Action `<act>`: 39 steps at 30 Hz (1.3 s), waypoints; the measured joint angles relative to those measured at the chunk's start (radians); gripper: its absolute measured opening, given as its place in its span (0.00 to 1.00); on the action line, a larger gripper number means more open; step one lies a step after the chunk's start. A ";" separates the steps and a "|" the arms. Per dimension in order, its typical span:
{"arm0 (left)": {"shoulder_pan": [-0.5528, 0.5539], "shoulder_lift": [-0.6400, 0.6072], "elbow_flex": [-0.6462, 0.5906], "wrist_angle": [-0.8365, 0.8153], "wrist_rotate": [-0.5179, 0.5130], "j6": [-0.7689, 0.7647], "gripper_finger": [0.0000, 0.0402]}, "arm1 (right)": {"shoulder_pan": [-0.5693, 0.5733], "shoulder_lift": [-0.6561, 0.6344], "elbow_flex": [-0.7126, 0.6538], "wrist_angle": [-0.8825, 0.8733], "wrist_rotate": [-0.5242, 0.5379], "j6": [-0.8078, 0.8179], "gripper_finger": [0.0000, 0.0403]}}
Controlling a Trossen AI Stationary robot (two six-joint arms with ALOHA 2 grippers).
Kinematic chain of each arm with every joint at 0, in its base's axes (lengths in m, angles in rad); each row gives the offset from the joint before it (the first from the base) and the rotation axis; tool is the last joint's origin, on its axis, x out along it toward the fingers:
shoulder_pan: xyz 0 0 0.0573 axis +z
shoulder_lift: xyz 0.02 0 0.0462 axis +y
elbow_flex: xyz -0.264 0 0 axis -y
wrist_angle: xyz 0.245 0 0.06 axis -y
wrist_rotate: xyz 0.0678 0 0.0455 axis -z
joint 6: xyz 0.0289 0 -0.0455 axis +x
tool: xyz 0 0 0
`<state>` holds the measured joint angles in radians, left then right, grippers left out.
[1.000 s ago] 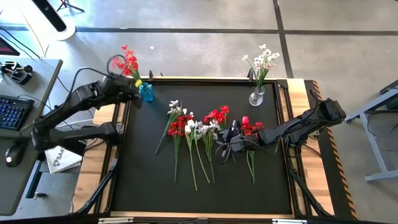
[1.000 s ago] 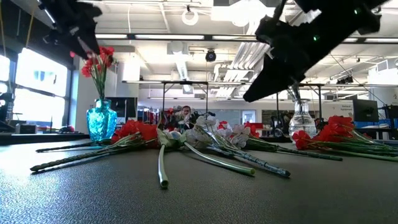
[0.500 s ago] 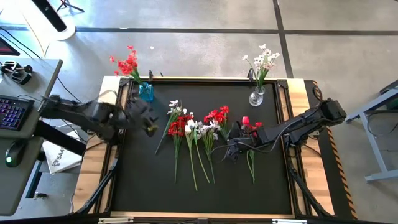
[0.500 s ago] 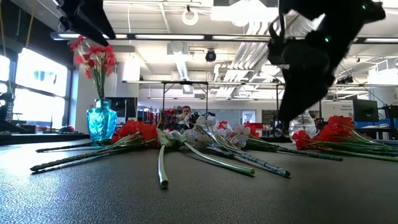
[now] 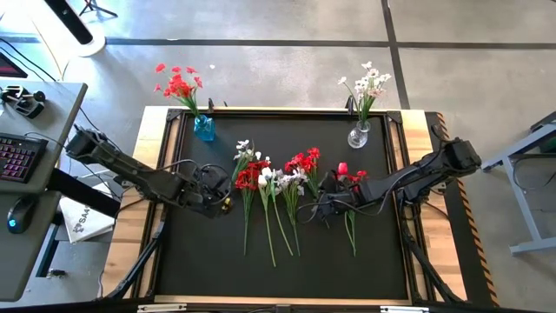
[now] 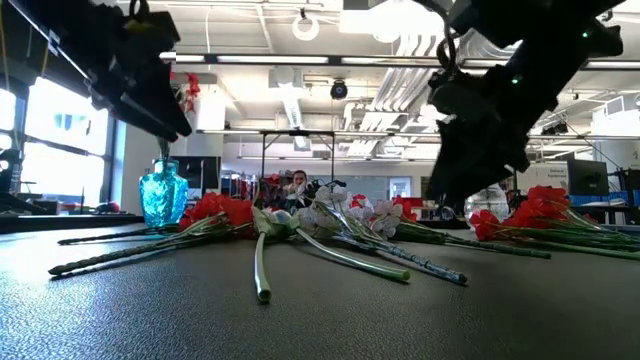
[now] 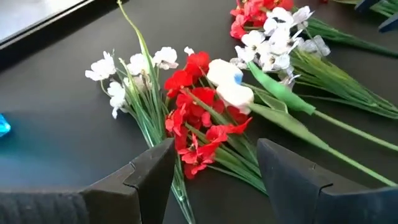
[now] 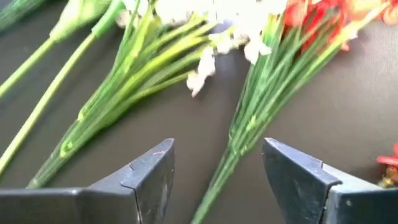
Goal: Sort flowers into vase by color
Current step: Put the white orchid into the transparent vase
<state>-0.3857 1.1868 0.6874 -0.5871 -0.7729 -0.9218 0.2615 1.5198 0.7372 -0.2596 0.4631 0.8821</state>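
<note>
Two grippers over a loose pile of artificial flowers (image 5: 278, 187) on the black table mat (image 5: 200, 261). The flowers lay at the mat's centre, red and white blooms mixed, stems overlapping and pointing toward 6 o'clock; a blue vase (image 5: 204, 129) holding red blooms stood at the 11 o'clock corner and a clear glass vase (image 5: 358, 136) holding white blooms at 1 o'clock. The chief risk, judged from the tangle: a closing grip could catch two crossed stems of different colours at once, or drag neighbouring stems across the mat — the red spray (image 7: 198, 118) before the left fingers lay directly against a white-bloomed spray (image 7: 127, 74). A grip taken on blooms instead of stem could also slip. The left gripper (image 5: 217, 187) hung low at the pile's 9 o'clock edge, its arm stretched nearly flat from the table's left side, jaws spread apart and holding nothing, aimed at the red spray. The right gripper (image 5: 323, 202) hovered low at the pile's 3 o'clock side, its arm likewise extended and angled down, jaws parted and empty, straddling a bundle of green stems (image 8: 249, 124) near white blooms.
</note>
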 joint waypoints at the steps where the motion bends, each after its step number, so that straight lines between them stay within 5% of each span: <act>1: 0.003 0.005 -0.003 0.004 0.001 0.000 0.53 | 0.000 0.010 0.002 0.003 0.020 0.001 0.57; 11: 0.014 0.013 -0.003 0.014 -0.060 0.034 0.53 | -0.003 0.094 0.002 0.037 0.121 0.024 0.49; 23: 0.015 0.014 -0.003 0.014 -0.076 0.035 0.53 | -0.041 0.162 0.002 0.060 0.079 0.016 0.48; 39: 0.015 0.014 -0.002 0.013 -0.076 0.035 0.53 | -0.039 0.094 0.002 -0.045 0.008 -0.019 0.48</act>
<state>-0.3710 1.2003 0.6851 -0.5743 -0.8486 -0.8864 0.2228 1.6142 0.7391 -0.3050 0.4708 0.8631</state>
